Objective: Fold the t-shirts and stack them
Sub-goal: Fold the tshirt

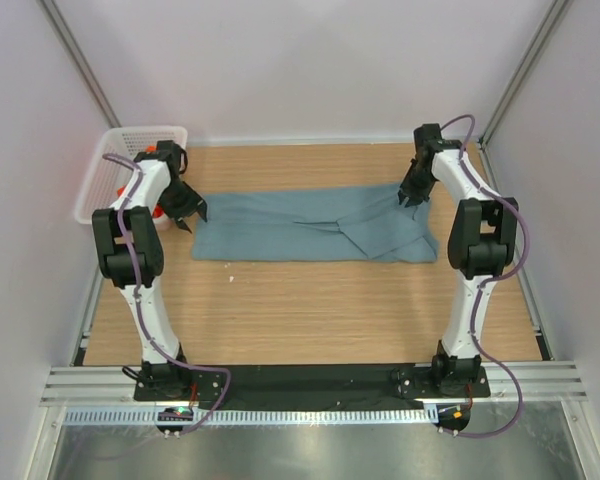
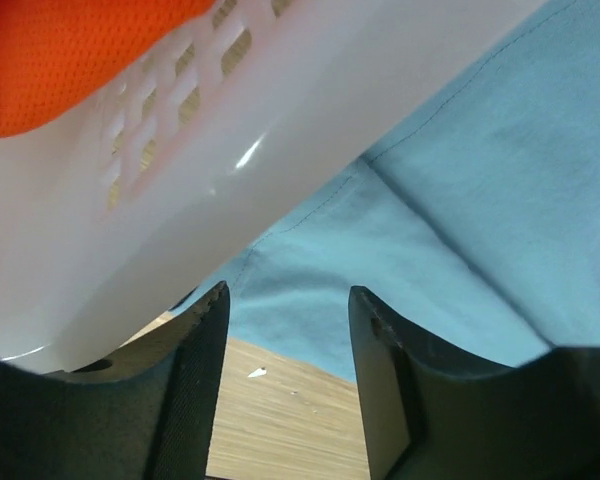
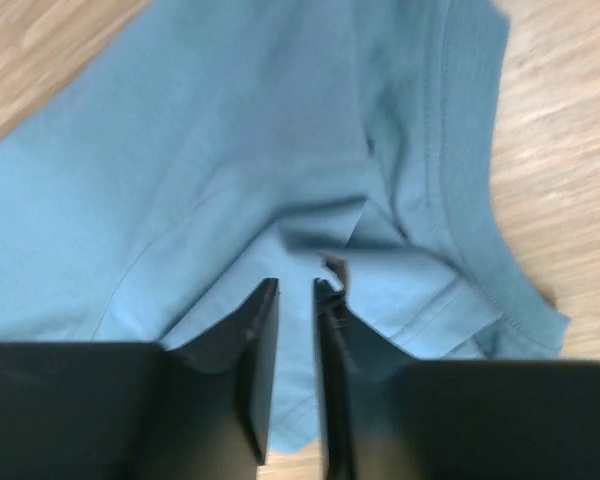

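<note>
The grey-blue t-shirt (image 1: 315, 225) lies in a long folded strip across the table, with its collar end at the right (image 3: 460, 180). An orange t-shirt (image 2: 60, 60) sits in the white basket (image 2: 280, 120). My left gripper (image 1: 190, 218) hovers over the blue shirt's left edge (image 2: 450, 200), right beside the basket. It is open (image 2: 288, 295), and only table and cloth show between its fingers. Over the shirt's right end my right gripper (image 1: 412, 198) stands open by a narrow gap (image 3: 296, 285), holding nothing, with folded cloth below it.
The white lattice basket (image 1: 120, 150) stands at the table's far left corner, close against my left wrist. Bare wooden tabletop (image 1: 310, 310) stretches between the shirt and the arm bases. Cage walls close in both sides and the back.
</note>
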You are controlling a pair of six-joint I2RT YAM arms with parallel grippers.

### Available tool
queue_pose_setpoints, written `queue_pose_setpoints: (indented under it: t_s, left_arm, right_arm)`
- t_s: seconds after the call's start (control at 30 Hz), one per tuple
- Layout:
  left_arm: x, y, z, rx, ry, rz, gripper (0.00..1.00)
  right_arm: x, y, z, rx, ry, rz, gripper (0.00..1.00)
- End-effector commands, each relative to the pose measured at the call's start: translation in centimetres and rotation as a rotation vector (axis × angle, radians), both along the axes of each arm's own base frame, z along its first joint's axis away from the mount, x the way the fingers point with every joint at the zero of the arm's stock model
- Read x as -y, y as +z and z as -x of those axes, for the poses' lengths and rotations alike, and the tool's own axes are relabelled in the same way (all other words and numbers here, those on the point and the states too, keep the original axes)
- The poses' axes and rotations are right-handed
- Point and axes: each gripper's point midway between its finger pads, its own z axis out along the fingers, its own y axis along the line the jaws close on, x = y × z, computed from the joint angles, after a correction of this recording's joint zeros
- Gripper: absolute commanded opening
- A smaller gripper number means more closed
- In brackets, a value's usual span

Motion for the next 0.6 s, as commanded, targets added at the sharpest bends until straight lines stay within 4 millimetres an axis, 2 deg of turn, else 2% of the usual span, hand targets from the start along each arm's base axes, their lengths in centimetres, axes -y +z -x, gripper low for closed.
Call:
queue_pose_setpoints:
  t_s: [0.0, 0.07, 0.13, 0.17, 0.2, 0.23, 0.27, 0.3, 0.33, 0.37, 0.4, 0.47, 0.5, 0.57]
  left_arm:
    - [-1.4, 2.6, 0.4, 0.049, -0.032, -0.054, 0.54]
    - [-1.1, 4.3, 0.9, 0.091, -0.053, -0.066, 0.55]
    - [-0.6, 3.7, 2.3, 0.072, -0.067, -0.056, 0.56]
    - [0.0, 4.4, 2.6, 0.097, -0.081, -0.049, 0.56]
    - [0.4, 4.3, 2.6, 0.112, -0.092, -0.043, 0.55]
    - [1.1, 3.6, 3.7, 0.092, -0.112, -0.026, 0.55]
    - [1.4, 3.2, 3.9, 0.089, -0.123, -0.026, 0.54]
    - [2.1, 2.7, 4.1, 0.088, -0.138, 0.003, 0.52]
    - [3.4, 2.1, 4.7, 0.069, -0.178, 0.018, 0.51]
    - [3.7, 1.8, 4.9, 0.057, -0.190, 0.021, 0.48]
    - [4.3, 1.4, 5.2, 0.040, -0.208, 0.022, 0.47]
    - [4.3, 1.0, 5.3, 0.032, -0.221, 0.011, 0.45]
    - [4.4, 1.1, 5.3, 0.036, -0.226, 0.005, 0.45]
    - [4.3, 1.2, 5.3, 0.041, -0.237, 0.002, 0.45]
  right_arm:
    - [1.8, 2.8, -2.3, 0.065, -0.001, 0.056, 0.30]
    - [2.6, 3.6, -1.6, 0.056, 0.006, 0.104, 0.42]
    - [3.0, 3.9, -0.5, 0.040, 0.032, 0.131, 0.47]
    - [2.6, 5.1, 0.0, 0.068, 0.044, 0.113, 0.49]
    - [2.2, 4.1, 1.2, 0.036, 0.056, 0.094, 0.50]
    - [1.7, 4.1, 1.5, 0.049, 0.064, 0.069, 0.50]
    - [1.0, 4.1, 2.1, 0.051, 0.075, 0.032, 0.50]
    - [-0.3, 3.7, 3.8, 0.032, 0.100, -0.029, 0.50]
    - [-1.0, 3.8, 4.0, 0.049, 0.109, -0.058, 0.50]
    - [-1.8, 3.7, 4.6, 0.052, 0.124, -0.087, 0.50]
    - [-3.1, 3.1, 6.0, 0.032, 0.148, -0.146, 0.50]
    - [-4.6, 2.3, 6.9, 0.017, 0.157, -0.187, 0.50]
    - [-5.1, 1.5, 8.0, -0.005, 0.166, -0.185, 0.50]
    - [-5.7, 1.0, 8.5, -0.014, 0.156, -0.199, 0.50]
